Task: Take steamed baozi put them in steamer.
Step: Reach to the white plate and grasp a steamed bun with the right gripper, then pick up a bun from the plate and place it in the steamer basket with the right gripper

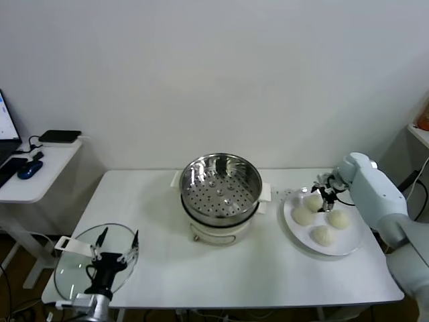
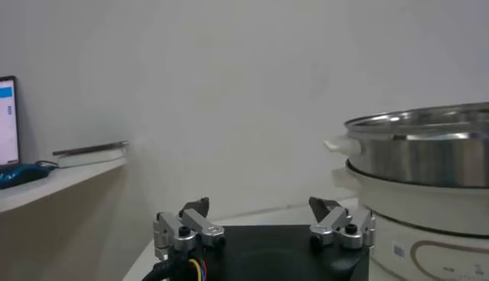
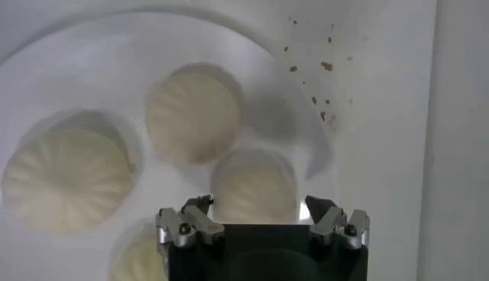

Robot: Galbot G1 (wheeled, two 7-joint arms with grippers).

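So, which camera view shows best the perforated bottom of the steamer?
The head view. It looks down into the steamer, so the holes in its empty bottom are plain. The left wrist view shows only the steamer's shiny side wall and rim from table height, above the white pot base. The right wrist view shows no steamer.

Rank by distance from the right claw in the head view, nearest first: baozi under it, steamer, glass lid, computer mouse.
From the right claw, open above the plate's rear:
1. Baozi directly under it, rear of the white plate on the table's right.
2. Steamer, table centre.
3. Glass lid, front-left corner, by the left claw.
4. Computer mouse, side desk at far left.
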